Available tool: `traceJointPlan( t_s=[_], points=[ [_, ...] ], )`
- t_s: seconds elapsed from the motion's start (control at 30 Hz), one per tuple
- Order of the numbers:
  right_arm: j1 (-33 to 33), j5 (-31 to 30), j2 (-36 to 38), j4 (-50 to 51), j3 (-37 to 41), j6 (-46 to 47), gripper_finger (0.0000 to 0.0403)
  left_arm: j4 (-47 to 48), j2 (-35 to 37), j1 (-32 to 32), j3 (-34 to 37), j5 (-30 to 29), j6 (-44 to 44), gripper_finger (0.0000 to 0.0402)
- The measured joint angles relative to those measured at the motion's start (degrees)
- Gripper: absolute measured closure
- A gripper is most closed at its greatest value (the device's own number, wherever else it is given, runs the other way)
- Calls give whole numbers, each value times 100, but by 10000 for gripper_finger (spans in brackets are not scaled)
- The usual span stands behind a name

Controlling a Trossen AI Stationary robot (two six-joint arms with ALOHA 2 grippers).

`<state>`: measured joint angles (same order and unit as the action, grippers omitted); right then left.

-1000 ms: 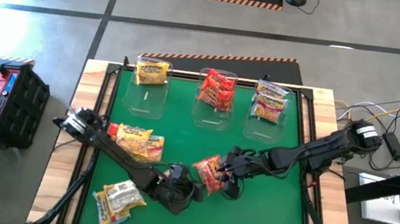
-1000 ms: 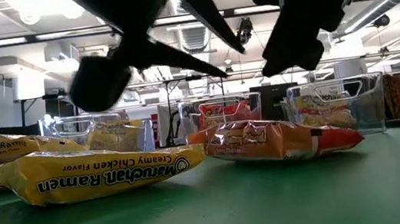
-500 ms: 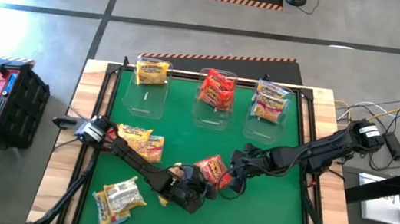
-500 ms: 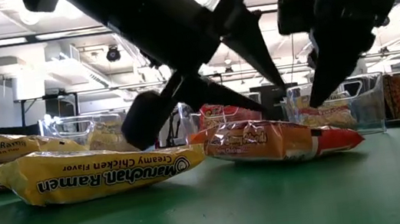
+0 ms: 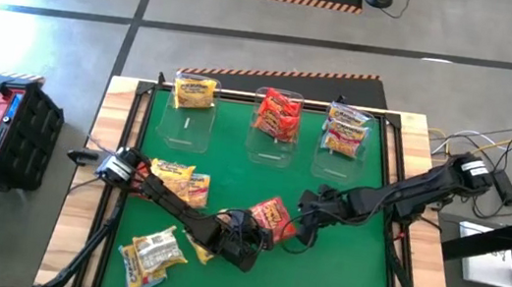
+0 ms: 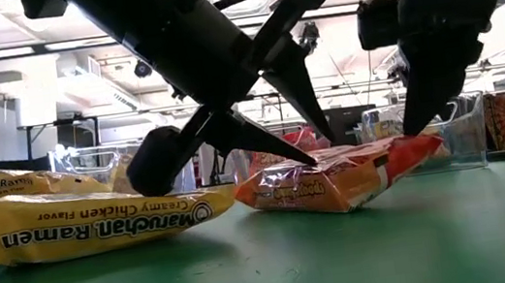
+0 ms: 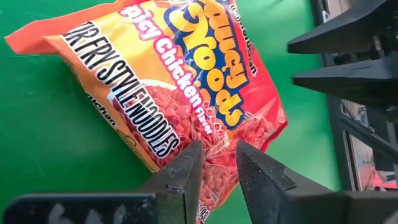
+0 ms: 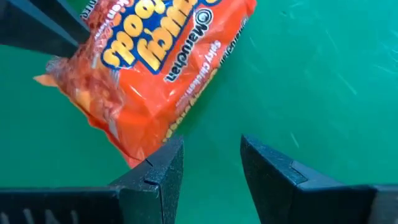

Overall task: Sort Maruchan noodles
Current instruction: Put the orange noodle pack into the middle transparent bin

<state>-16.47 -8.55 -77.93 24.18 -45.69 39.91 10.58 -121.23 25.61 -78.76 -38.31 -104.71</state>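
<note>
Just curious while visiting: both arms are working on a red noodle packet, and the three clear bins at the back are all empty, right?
Not quite. The high view shows the three clear bins already hold noodle packets. The left gripper and right gripper do flank the red packet.

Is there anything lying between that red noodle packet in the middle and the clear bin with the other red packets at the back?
Nothing visible does. Bare green table lies between the red packet and the middle bin. The left gripper and right gripper flank the packet.
</note>
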Motion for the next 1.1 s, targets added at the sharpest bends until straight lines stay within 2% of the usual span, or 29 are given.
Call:
traceJointPlan(
  t_s=[0.13, 0.4, 0.57, 0.73, 0.83, 1.1],
  points=[
    [2, 40, 224, -78, 0, 23, 254, 61, -2, -4, -4, 102, 3, 328],
    [214, 568, 846, -112, 0, 243, 254, 273, -57, 11, -13, 378, -94, 353],
    [330, 596, 1002, -88, 0, 310, 254, 349, -66, 15, -9, 560, -94, 363],
    [388, 633, 838, -24, 0, 672, 254, 620, -65, 40, 2, 996, -90, 364],
    [479, 979, 627, -54, 0, 863, 250, 803, -72, 60, 7, 1134, -52, 364],
    [800, 1892, 45, -855, -10, 922, 192, 945, -72, 50, 7, 1122, -58, 364]
  ],
)
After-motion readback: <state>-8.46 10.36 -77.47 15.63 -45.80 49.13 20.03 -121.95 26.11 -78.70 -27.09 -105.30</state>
